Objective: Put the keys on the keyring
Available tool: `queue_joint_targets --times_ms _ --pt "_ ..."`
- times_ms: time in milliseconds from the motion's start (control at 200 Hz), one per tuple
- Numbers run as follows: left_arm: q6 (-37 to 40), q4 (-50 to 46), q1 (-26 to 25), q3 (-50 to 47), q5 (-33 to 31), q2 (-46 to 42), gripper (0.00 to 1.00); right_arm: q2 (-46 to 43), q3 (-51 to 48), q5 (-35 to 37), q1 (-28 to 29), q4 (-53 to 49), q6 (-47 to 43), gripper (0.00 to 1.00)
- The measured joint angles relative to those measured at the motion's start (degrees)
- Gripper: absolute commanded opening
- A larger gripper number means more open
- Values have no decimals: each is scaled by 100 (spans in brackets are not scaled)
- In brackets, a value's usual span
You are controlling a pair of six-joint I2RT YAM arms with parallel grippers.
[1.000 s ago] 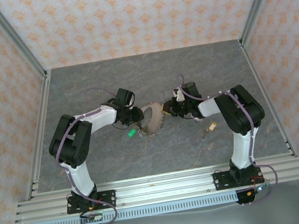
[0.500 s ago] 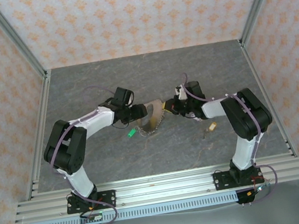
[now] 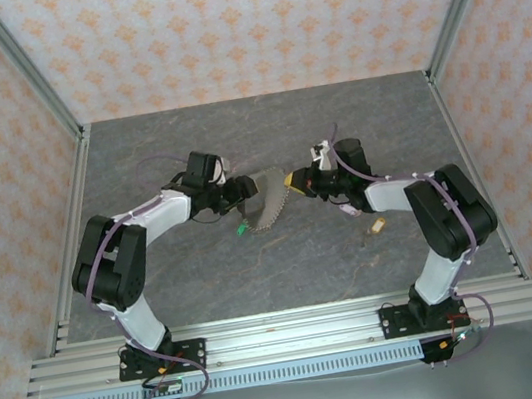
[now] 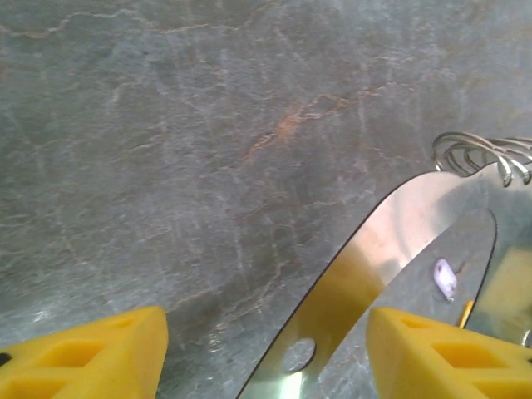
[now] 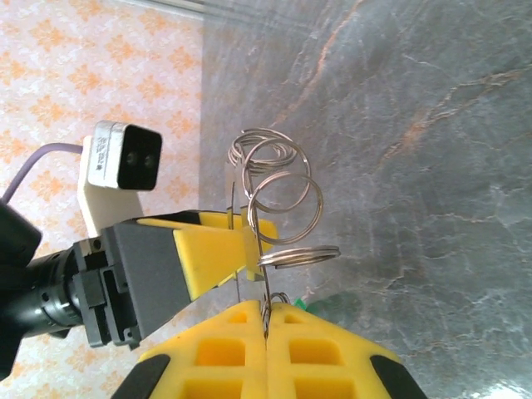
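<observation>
Top external: we have the keyring (image 3: pixel 269 206) between both grippers, with two keys not yet on it.
Our left gripper (image 3: pixel 240 193) stands open astride it, and our right gripper (image 3: pixel 294 183) is clenched on one of its wire rings (image 5: pixel 270 301). Two keys lie further right on the table (image 3: pixel 336 128); we judge one hand must next let go to fetch one.

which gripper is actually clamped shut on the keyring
The right gripper: its jaws are pressed together on a wire loop of the keyring. The left gripper has its jaws wide apart.
</observation>
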Motion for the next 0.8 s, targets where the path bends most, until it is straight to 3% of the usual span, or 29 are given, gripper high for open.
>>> queue_joint_targets --times_ms 200,360,631,721,801 --pt "-125 114 70 -33 387 -247 28 -166 0 17 -50 4 -4 1" --pt "-105 70 46 -74 638 -809 16 -258 0 74 -122 15 -4 2" --pt "-133 70 22 -74 780 -1370 14 -511 0 11 -68 -33 -11 3" --pt "-168 72 22 -74 833 -1462 0 -627 0 20 -68 -81 -28 3" --pt "-157 162 -7 -52 984 -1578 0 -654 0 26 -57 -166 -48 5"
